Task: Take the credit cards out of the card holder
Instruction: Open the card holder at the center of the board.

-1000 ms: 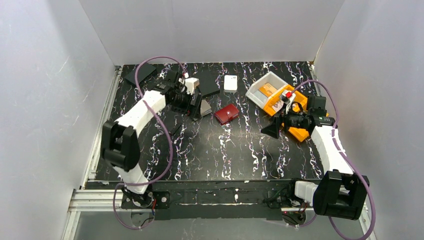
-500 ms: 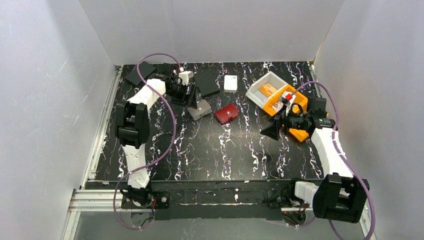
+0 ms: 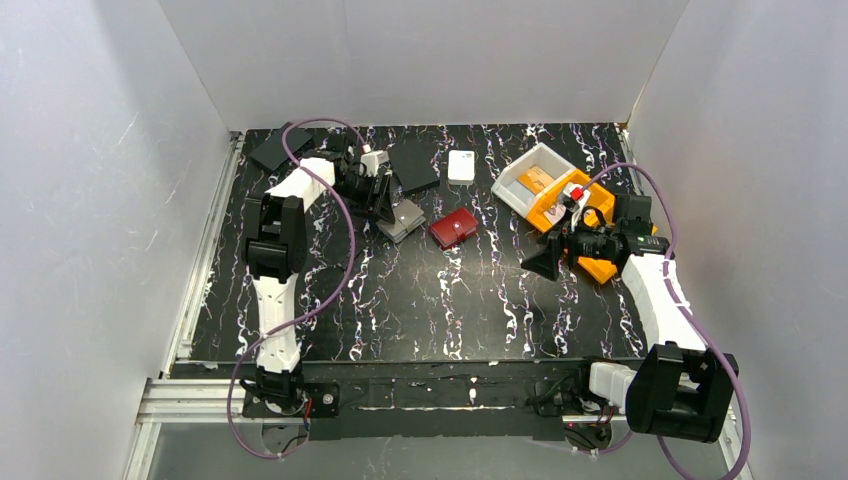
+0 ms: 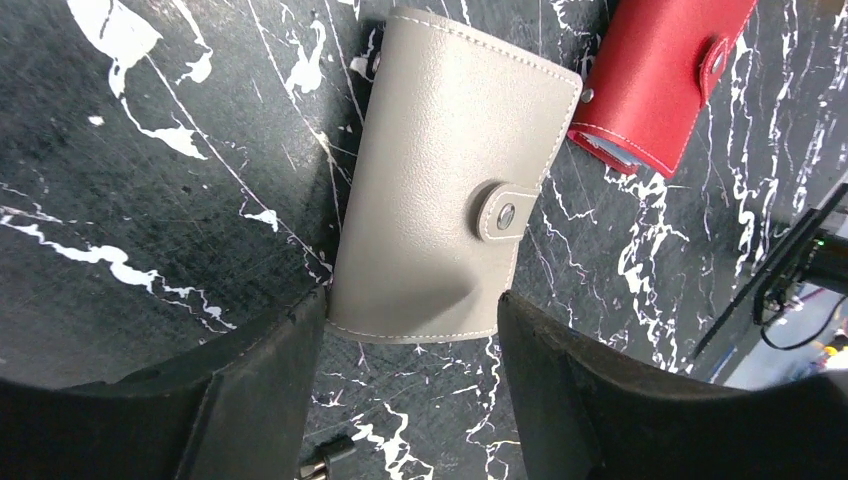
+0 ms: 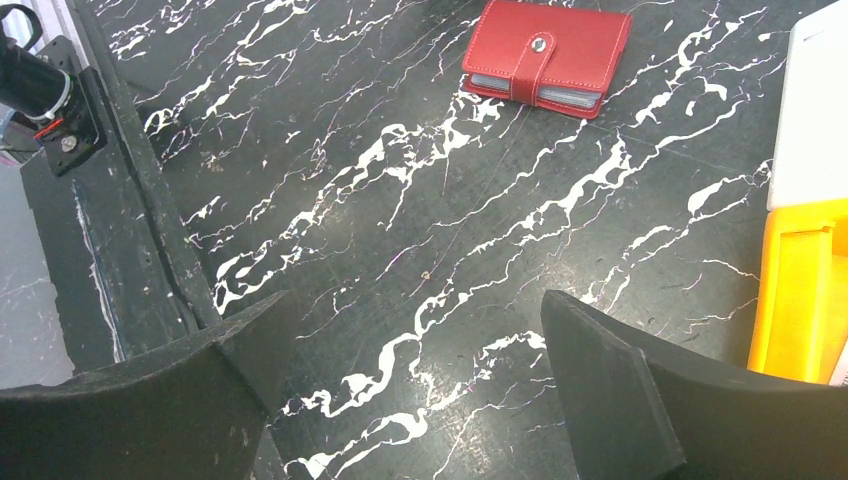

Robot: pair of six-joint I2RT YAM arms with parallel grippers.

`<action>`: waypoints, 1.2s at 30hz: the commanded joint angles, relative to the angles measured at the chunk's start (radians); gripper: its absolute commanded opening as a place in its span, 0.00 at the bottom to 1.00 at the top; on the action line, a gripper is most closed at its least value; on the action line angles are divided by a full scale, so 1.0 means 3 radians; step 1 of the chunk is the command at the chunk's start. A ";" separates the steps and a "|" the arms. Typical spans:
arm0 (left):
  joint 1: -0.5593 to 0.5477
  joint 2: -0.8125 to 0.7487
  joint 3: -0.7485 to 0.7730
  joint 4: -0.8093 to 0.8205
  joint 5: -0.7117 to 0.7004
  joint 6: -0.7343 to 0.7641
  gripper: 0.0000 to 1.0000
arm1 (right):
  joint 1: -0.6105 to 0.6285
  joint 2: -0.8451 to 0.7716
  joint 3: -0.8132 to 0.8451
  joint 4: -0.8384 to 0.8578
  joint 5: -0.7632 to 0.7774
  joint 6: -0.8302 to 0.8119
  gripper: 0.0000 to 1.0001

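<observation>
The card holder [image 4: 440,200] is found flat on the table [image 4: 150,200], in the far left part, under the left arm. It is folded shut and its closure tab [image 4: 502,210] is fastened, so no credit cards can be seen; it is judged that they are inside and that nothing is taken out yet. The near end of the holder is placed between the two fingers [image 4: 250,390] of the left gripper [image 4: 412,320]. The fingers are held apart, one at each long edge. Whether the edges are pressed or only touched cannot be told. This position seems chosen so that the holder can be pinched by its sides, with the tab left free on top for opening.

Just beside the far corner of the holder a dark red case [image 4: 660,75] is lying, also shut; it is not part of the job.

The right gripper [image 5: 410,300] is kept over bare table, well apart from the holder, its fingers spread wide with nothing between them, probably waiting to help with the tab.
</observation>
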 commanded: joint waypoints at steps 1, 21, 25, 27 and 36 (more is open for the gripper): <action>0.0029 0.0035 0.0051 -0.0121 0.0256 -0.0008 0.61 | 0.0004 0.0002 0.0004 0.0043 -0.0069 -0.0044 1.00; 0.0029 -0.0160 -0.0455 0.0351 0.0305 -0.0394 0.39 | 0.0007 -0.0083 0.0008 -0.0019 -0.0116 -0.0100 1.00; 0.0029 -0.0312 -0.0700 0.0665 0.0298 -0.0687 0.31 | 0.0007 -0.0088 0.0009 -0.0022 -0.0138 -0.0097 1.00; 0.0029 -0.0420 -0.0872 0.0876 0.0288 -0.0856 0.27 | 0.0006 -0.0078 0.0016 -0.0036 -0.0155 -0.0098 1.00; -0.0010 -0.1011 -0.1657 0.1454 0.0163 -0.1346 0.00 | 0.0476 0.0180 0.0224 -0.0389 0.0125 -0.0454 1.00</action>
